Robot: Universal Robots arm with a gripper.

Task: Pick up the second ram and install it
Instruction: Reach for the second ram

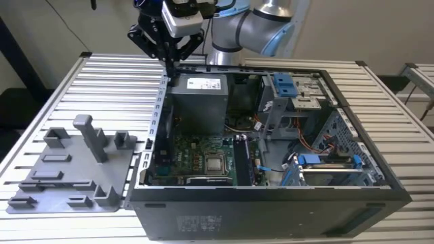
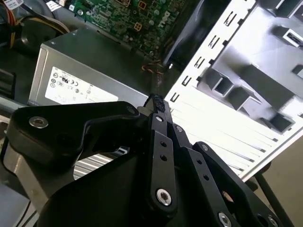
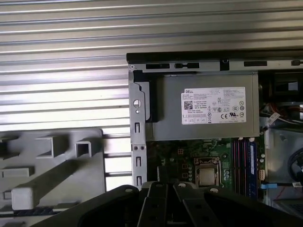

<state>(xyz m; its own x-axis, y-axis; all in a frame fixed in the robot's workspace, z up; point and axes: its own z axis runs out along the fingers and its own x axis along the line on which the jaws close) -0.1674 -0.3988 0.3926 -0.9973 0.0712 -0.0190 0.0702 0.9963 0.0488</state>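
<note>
1 slatted metal table carries 1 open PC case, lying on its side. Just beside it, at exterior view's left, sits 1 grey holder tray w/ several blocks. Inside the case: 1 PSU w/ pale label, 1 green mobo w/ 1 CPU socket, 2 blue drive brackets. 1 arm, 1 gripper hangs above the case's back edge near the PSU. In the second wrist view its fingertips are pressed together, nothing between. 1 ram stick stands upright in the mobo slots, near the socket; can't tell if more sit alongside.
</note>
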